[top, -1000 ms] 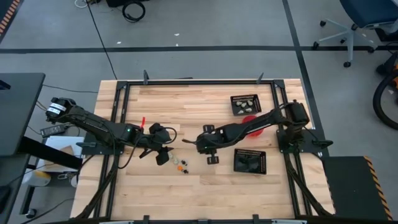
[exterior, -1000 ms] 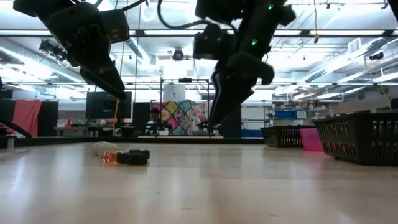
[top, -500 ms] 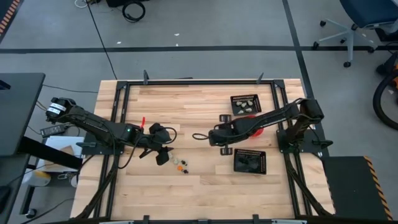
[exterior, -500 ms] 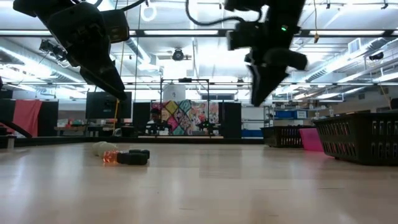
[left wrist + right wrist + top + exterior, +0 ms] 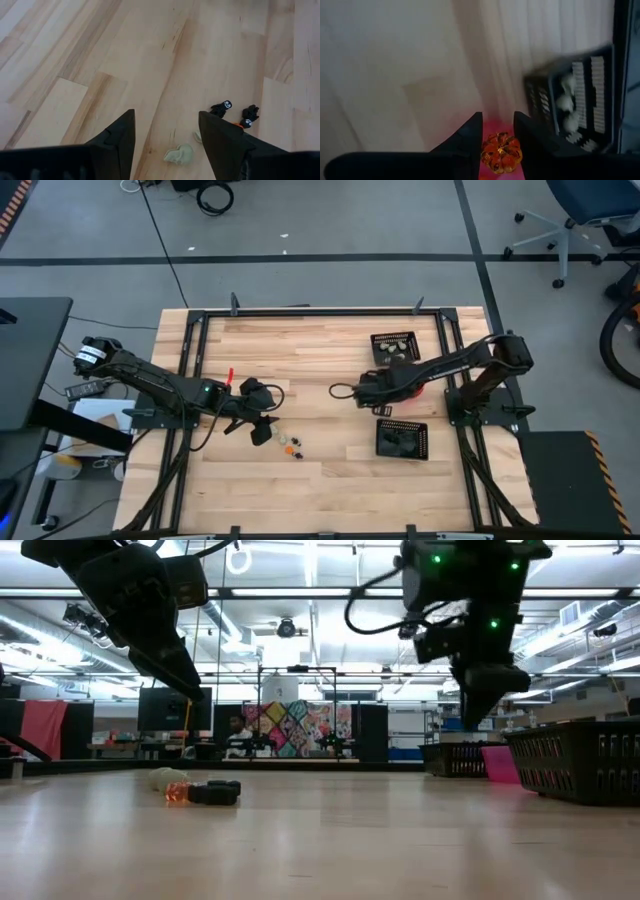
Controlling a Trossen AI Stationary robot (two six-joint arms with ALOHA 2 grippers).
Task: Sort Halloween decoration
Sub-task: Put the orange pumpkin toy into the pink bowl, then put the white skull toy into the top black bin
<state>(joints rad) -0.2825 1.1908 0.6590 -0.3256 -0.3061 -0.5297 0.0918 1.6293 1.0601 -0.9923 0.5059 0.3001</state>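
Observation:
The Halloween decoration is a set of tiny trinkets. A small cluster (image 5: pixel 290 446) lies on the wood between the arms; it shows in the low view as the cluster (image 5: pixel 205 791) and in the left wrist view as black figures (image 5: pixel 222 106), a cream piece (image 5: pixel 178 153) and a bit of orange. My left gripper (image 5: pixel 262 430) (image 5: pixel 165 117) hovers open just left of the cluster. My right gripper (image 5: pixel 383 406) (image 5: pixel 477 718) is shut on an orange pumpkin trinket (image 5: pixel 501 150), with the pink-red bowl (image 5: pixel 417 389) below it. My right gripper pinches the orange pumpkin trinket by its two sides (image 5: pixel 490 150) between the two fingers. The fingers (image 5: pixel 478 700) point down from above. The trinket is lifted clear of the table, with the pink of the bowl (image 5: pixel 492 127) showing right behind it.
Two square black mesh trays stand at the right: the far tray (image 5: pixel 393 347) (image 5: pixel 585 95) holds cream pieces, the near tray (image 5: pixel 401 438) (image 5: pixel 575 760) dark ones. A red item (image 5: pixel 229 375) lies by the left arm. Bare wood runs along the near side.
My right gripper has swung from beside the trinket cluster in the table's middle toward the right edge and a little toward the far edge, ending by the pink-red bowl between the two trays. The cluster on the table has stayed where it was.

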